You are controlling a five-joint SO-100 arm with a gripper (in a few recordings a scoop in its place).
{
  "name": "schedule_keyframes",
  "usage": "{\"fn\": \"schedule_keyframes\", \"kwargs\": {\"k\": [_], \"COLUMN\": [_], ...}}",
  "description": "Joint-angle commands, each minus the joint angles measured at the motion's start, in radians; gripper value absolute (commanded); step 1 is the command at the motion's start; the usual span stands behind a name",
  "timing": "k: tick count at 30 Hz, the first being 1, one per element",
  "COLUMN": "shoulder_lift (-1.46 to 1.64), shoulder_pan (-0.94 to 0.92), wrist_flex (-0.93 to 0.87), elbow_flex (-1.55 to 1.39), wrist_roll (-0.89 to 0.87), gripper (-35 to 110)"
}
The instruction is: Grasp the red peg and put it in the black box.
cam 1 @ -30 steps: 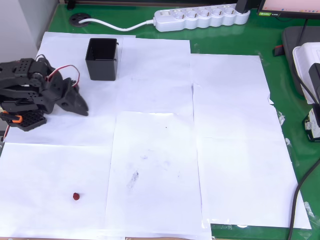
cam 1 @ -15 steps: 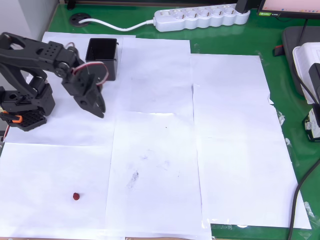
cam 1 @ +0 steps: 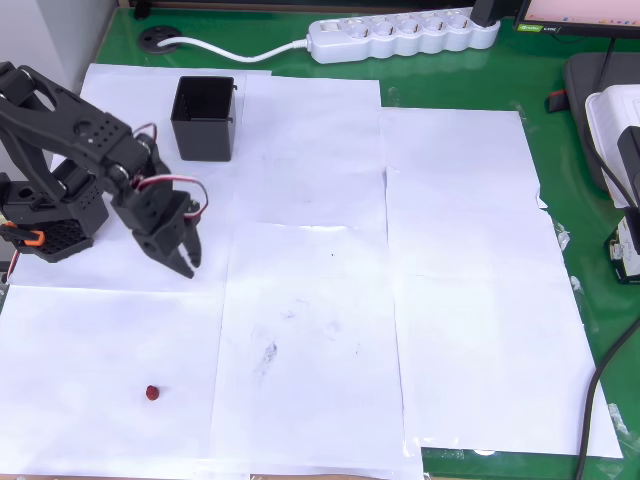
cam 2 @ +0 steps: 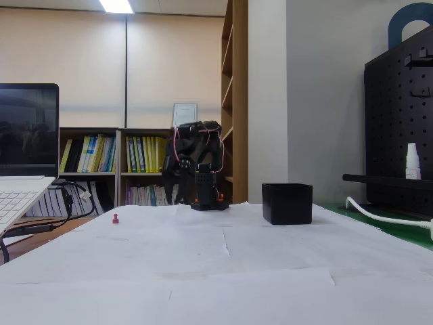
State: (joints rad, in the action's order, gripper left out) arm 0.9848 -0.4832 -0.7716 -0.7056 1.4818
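The red peg lies on white paper near the front left of the overhead view, a tiny dark-red piece; in the fixed view the peg stands at the left of the table. The black box sits open-topped at the back left, and in the fixed view the box is to the right of the black arm. My gripper hangs over the paper between box and peg, pointing toward the front. Its jaws look partly open with nothing in them. It is well apart from the peg.
The arm's black base with an orange clip stands at the left edge. A white power strip and its cable lie at the back on the green mat. A laptop sits at the fixed view's left.
The arm has unfolded from its base. The gripper swung out past the box, then moved toward the front and nearer the peg. Peg and box have not moved.
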Motion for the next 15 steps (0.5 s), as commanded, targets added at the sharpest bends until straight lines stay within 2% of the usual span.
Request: {"fn": "schedule_keyframes", "kwargs": {"k": [1, 6, 11, 15], "shoulder_lift": [-0.087, -0.008, 0.086, 0.163], "shoulder_pan": [0.009, -0.035, -0.087, -0.115], "wrist_flex": [0.202, 0.893, 1.212, 1.301], "elbow_flex": [0.129, 0.433, 0.586, 0.588], "wrist_roll": [-0.081, -0.075, -0.009, 0.006], "gripper": [0, 0, 0, 0]}}
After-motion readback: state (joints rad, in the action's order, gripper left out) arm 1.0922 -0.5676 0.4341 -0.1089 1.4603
